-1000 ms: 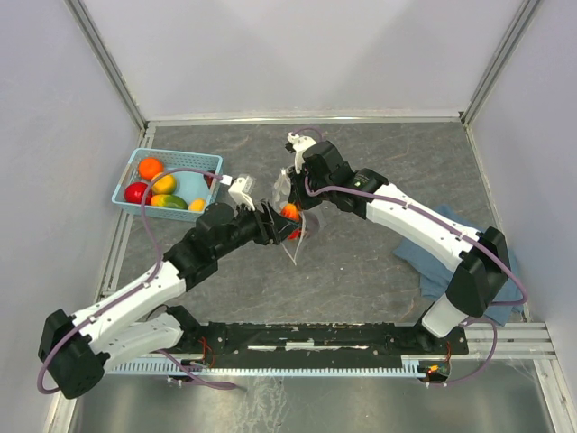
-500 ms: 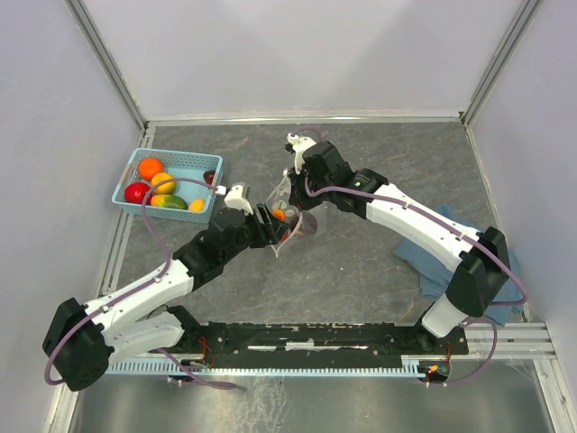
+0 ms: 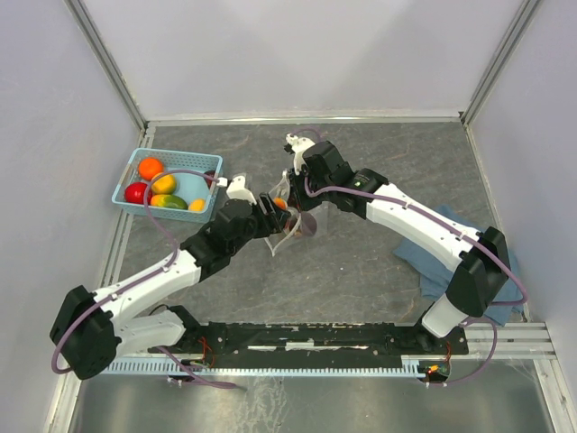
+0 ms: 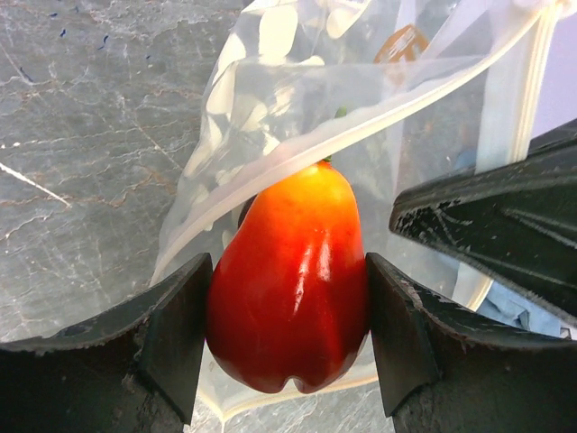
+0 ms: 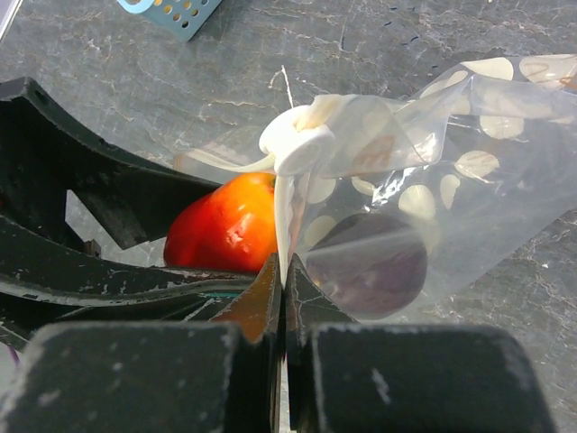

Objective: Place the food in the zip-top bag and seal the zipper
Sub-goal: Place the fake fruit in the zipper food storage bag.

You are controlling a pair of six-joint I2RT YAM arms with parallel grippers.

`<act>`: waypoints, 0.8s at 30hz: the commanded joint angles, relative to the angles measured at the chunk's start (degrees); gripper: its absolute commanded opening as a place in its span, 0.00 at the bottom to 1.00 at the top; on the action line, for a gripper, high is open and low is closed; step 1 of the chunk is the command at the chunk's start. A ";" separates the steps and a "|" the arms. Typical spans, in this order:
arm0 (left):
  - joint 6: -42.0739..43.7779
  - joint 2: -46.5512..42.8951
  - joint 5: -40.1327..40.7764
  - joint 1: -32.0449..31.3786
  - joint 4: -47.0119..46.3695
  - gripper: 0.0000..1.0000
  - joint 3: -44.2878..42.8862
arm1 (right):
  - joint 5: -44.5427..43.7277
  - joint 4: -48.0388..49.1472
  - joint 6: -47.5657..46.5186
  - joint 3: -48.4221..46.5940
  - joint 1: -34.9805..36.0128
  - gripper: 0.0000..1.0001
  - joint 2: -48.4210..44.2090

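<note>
While the right gripper, jaws pressed together, pinched the zipper of the zip-top bag, the left gripper was clamped on a red-orange toy pepper at the bag's mouth, with clear film lying over the pepper's top. A dark purple fruit lay inside the bag. Remaining food sat in the blue basket, well apart to the left.
</note>
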State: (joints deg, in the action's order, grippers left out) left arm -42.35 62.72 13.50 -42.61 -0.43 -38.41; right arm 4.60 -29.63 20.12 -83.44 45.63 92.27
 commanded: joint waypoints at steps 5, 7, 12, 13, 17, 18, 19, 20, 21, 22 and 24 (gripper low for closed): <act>2.58 3.76 3.16 -0.06 -7.54 0.30 -3.15 | 2.55 1.99 0.06 -0.20 -0.19 0.02 -0.96; 2.17 5.00 4.38 -0.10 -8.18 0.32 -3.16 | 2.71 2.27 0.22 -0.10 -0.19 0.02 -1.08; 1.94 7.50 7.70 -0.08 -8.54 0.44 -3.46 | 2.55 2.48 0.31 0.15 -0.19 0.02 -1.36; 1.94 7.72 7.54 -0.10 -8.54 0.48 -3.48 | 2.36 2.54 0.28 0.29 -0.19 0.02 -1.38; 2.03 7.20 6.32 -0.14 -8.31 0.61 -3.47 | 0.89 2.63 0.14 0.78 -0.20 0.02 -1.78; 2.01 6.71 6.07 -0.10 -8.16 0.64 -3.36 | 0.62 2.64 0.10 0.85 -0.22 0.02 -1.80; 2.03 6.13 5.88 -0.10 -7.95 0.67 -3.26 | 0.32 2.64 0.09 0.83 -0.27 0.02 -1.76; 2.09 5.46 5.71 -0.05 -7.41 0.69 -3.17 | 0.12 2.64 0.01 0.92 -0.27 0.02 -1.82; 2.20 4.80 5.49 -0.10 -6.87 0.71 -3.16 | 0.00 2.62 -0.04 0.91 -0.27 0.02 -1.83; 2.25 4.15 5.24 -0.10 -6.30 0.72 -3.20 | -0.26 2.71 -0.01 0.93 -0.27 0.02 -1.83; 2.40 2.88 4.57 -0.03 -5.16 0.76 -3.17 | -0.51 2.73 -0.08 1.04 -0.27 0.02 -1.72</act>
State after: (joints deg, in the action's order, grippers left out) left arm -42.33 69.36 17.91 -42.61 -4.73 -39.40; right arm 5.50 -29.19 20.16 -82.56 45.58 92.27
